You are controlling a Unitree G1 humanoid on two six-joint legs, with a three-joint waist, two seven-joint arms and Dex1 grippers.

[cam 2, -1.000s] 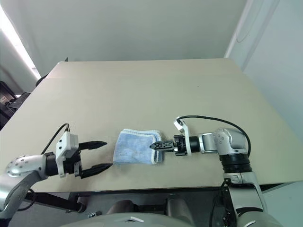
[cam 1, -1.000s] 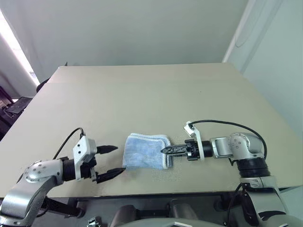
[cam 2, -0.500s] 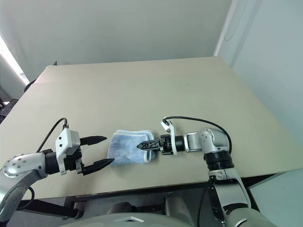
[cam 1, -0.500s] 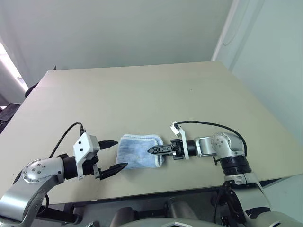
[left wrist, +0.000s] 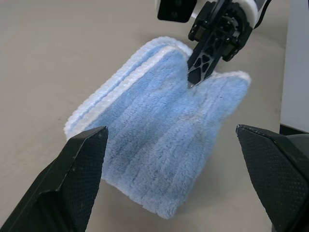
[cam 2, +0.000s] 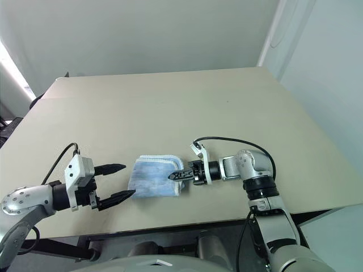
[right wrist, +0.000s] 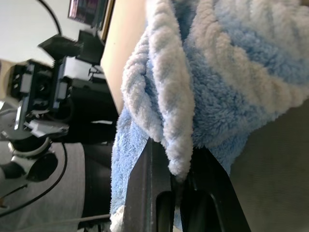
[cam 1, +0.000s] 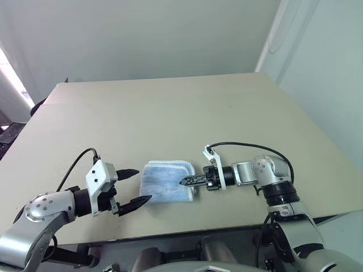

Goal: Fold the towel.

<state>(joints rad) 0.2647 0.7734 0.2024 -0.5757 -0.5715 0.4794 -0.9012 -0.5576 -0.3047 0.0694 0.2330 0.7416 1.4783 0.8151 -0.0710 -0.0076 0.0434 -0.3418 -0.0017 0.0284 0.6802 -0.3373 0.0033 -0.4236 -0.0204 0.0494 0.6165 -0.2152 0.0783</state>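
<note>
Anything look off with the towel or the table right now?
Nothing stands out. The towel lies folded in a compact stack near the table's front edge. The right gripper is shut on a pinch of its right edge, and the left gripper waits open just beside it.

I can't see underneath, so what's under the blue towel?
The towel lies folded in layers on the tan table. The table top is visible all around it; anything beneath the towel itself is covered, so that cannot be told.
</note>
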